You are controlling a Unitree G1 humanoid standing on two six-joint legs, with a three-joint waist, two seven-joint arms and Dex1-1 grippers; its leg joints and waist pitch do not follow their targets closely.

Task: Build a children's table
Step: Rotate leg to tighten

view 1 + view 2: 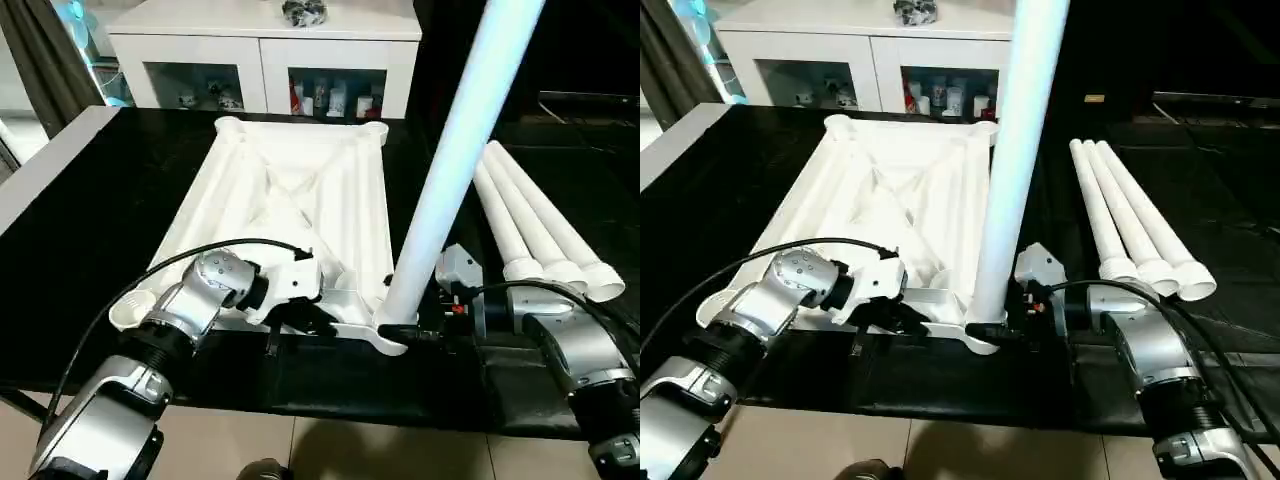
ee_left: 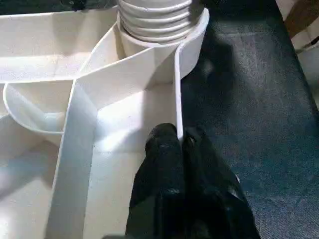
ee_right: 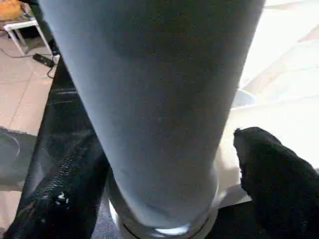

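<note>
The white tabletop [image 1: 290, 190] lies ribbed side up on the black work surface. One white leg [image 1: 450, 150] stands upright in its near right corner socket [image 1: 392, 342]; its threaded end [image 2: 159, 20] sits in that socket. My right gripper [image 1: 410, 335] is closing on the leg's base, one black finger [image 3: 65, 199] on each side of it. My left gripper [image 1: 300, 318] is shut on the tabletop's near rim, its fingertips [image 2: 169, 144] pinching the thin wall close to that socket. Three more legs [image 1: 540, 230] lie side by side to the right of the tabletop.
A white glass-door cabinet [image 1: 265, 60] stands behind the black table [image 1: 80, 200]. The near left corner socket [image 1: 130, 312] lies beside my left forearm. The table's front edge runs just below both grippers, with tiled floor [image 1: 330, 450] beyond it.
</note>
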